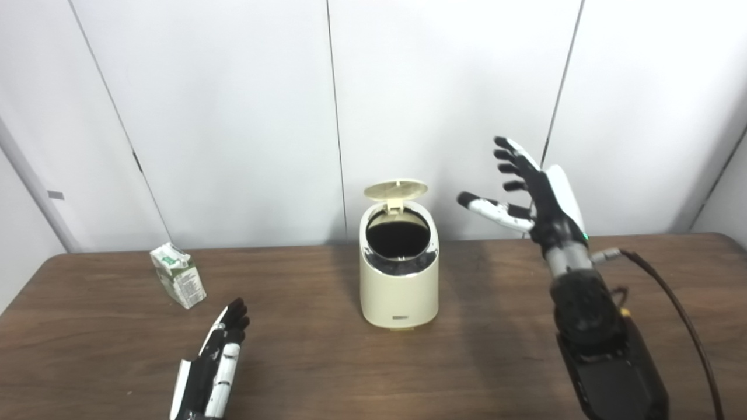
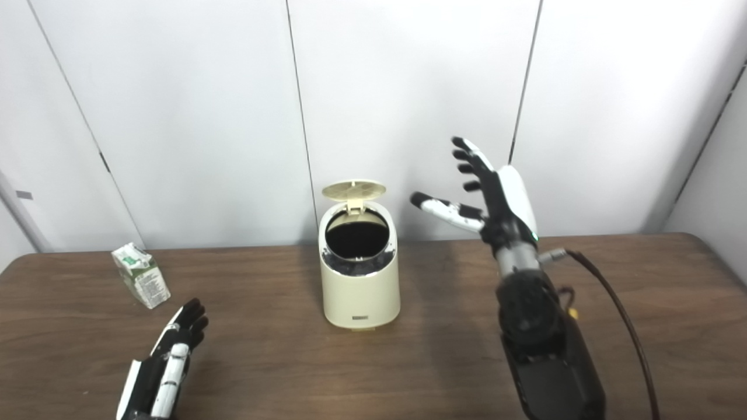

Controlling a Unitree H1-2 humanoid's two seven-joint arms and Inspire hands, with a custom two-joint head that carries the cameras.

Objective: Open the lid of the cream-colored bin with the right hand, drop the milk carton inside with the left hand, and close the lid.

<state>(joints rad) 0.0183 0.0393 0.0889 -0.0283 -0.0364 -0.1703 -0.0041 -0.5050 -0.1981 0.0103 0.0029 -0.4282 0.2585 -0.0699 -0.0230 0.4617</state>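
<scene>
At left of frame carton untouched, bin at centre open, right hand raised at right

Mid-left on the table (image 1: pixel 327 373) the milk carton (image 1: pixel 178 275) stands tilted, nothing holding it; lower left, just below-right of it, the left hand (image 1: pixel 216 361) lies low, fingers straight and close together, empty, apart from the carton. Centre, the cream-colored bin (image 1: pixel 399 280) has its lid (image 1: pixel 395 190) flipped up at the back, dark mouth exposed. Right of it the right hand (image 1: pixel 534 195) is up in the air, fingers spread, holding nothing, near the lid but not touching. Opening looks done; carton pickup, drop and lid closing all left
</scene>
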